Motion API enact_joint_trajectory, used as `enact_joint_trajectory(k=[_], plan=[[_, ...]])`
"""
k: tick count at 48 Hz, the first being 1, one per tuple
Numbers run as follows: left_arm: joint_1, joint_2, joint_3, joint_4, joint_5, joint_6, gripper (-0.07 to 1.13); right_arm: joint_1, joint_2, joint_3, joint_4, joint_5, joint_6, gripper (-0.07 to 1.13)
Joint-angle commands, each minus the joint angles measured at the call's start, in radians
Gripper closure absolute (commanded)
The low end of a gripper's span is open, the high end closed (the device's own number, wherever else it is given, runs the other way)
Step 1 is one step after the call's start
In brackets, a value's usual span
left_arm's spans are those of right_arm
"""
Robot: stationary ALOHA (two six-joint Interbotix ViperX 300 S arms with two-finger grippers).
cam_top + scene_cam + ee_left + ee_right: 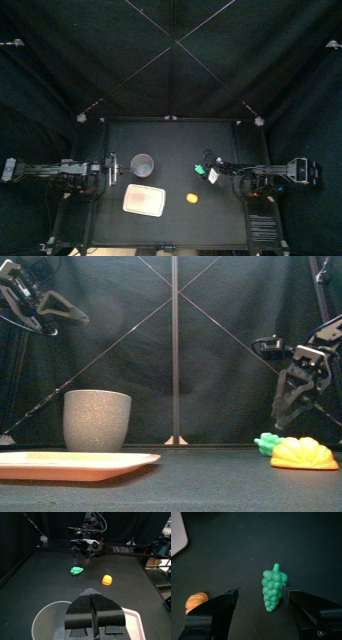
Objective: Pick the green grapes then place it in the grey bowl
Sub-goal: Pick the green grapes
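- Nearest the table's front edge we see the pink tray (144,200), left of the middle, with an orange toy (194,198) lying near its right side.
- Farther back, toward the table's right edge, the green grapes (272,589) lie flat on the table.
- The right gripper (290,416) hangs just above them, jaws spread wide, touching nothing.
- The grey bowl (96,421) stands upright behind the tray.
- The left gripper (92,593) hangs high toward the table's left edge, jaws pressed together, empty.

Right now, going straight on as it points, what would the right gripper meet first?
Probably the green grapes, off-centre between the open jaws of the right gripper; nothing shows in between, though depth is unclear.
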Motion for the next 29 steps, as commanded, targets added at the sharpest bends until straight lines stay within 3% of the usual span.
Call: enact_joint_trajectory(k=[1,17,23,29], plan=[[0.003,0.006,-0.025,-0.003,-0.006,0.0,0.93,-0.008,0.064,-0.037,-0.006,-0.032,-0.005,0.07],[0.003,0.005,-0.015,-0.003,-0.005,0.0,0.93,-0.044,0.19,-0.066,-0.018,-0.08,-0.005,0.09],[0.002,0.006,-0.015,-0.003,-0.005,0.0,0.93,-0.044,0.199,-0.077,-0.018,-0.08,-0.005,0.19],[0.0,0.006,-0.015,-0.005,-0.006,-0.002,0.93,-0.044,0.199,-0.08,-0.02,-0.077,-0.005,0.37]])
